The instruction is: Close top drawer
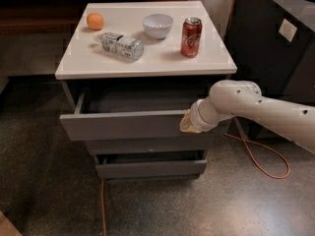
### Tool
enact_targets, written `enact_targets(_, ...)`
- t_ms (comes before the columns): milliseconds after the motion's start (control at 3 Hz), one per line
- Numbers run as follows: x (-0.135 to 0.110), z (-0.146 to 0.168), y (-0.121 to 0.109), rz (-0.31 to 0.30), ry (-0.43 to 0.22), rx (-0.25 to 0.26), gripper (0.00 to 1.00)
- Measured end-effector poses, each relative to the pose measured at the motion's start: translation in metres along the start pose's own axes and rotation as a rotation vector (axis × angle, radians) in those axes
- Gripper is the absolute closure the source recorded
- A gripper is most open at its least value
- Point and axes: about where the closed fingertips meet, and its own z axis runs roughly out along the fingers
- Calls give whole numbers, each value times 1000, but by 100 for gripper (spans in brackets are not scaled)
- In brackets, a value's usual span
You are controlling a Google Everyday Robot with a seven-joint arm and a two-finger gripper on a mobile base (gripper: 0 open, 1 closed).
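The top drawer (pixel 123 125) is a wide grey drawer with a plain flat front, standing partly open under the white cabinet top (pixel 147 58); only a narrow strip of its inside shows. My white arm reaches in from the right, and the gripper (pixel 189 123) is pressed against the right end of the drawer's front panel. The fingers are hidden behind the wrist.
On the cabinet top stand an orange (pixel 95 21), a lying plastic bottle (pixel 122 44), a white bowl (pixel 157 25) and a red soda can (pixel 191 30). The bottom drawer (pixel 150 167) sticks out slightly. An orange cable (pixel 261 156) lies on the floor at right, beside a dark cabinet (pixel 275 48).
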Motion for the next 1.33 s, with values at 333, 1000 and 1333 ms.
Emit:
enact_targets(333, 5, 10, -23, 0, -6, 25, 100)
enact_targets(1000, 19, 25, -62, 9, 16, 71, 100)
enact_targets(1333, 23, 28, -74, 14, 21, 89, 100)
